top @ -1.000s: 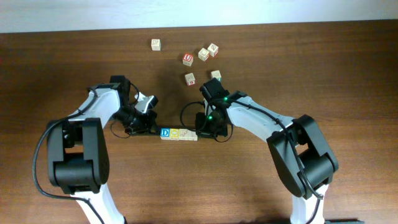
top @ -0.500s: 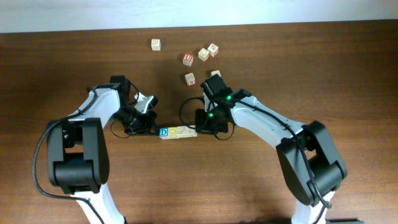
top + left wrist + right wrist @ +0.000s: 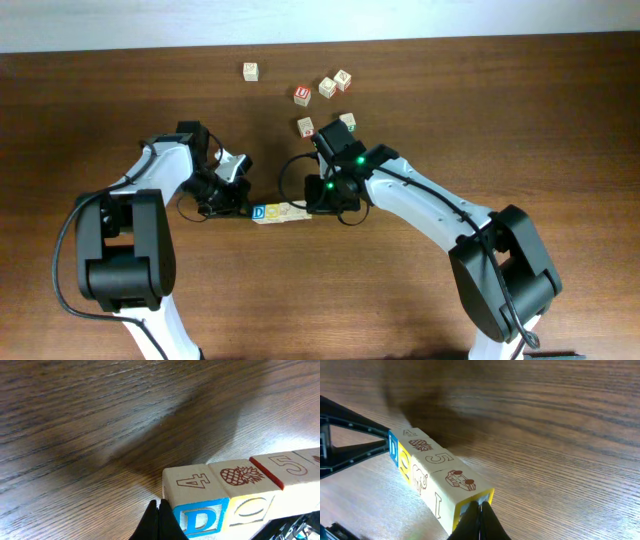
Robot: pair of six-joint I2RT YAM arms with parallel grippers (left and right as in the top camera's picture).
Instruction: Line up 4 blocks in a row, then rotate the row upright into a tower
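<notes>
Left gripper (image 3: 248, 209) and right gripper (image 3: 316, 207), both clenched, brace the blocks (image 3: 281, 212) at 9 and 3 o'clock; keep pressure equal so the row turns unbroken.

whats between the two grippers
A row of four blocks, left gripper at its D end, right gripper at the other; seen in the overhead view.

Robotics lab bench: left arm (image 3: 165, 165), right arm (image 3: 420, 195), wooden table (image 3: 560, 120).
</notes>
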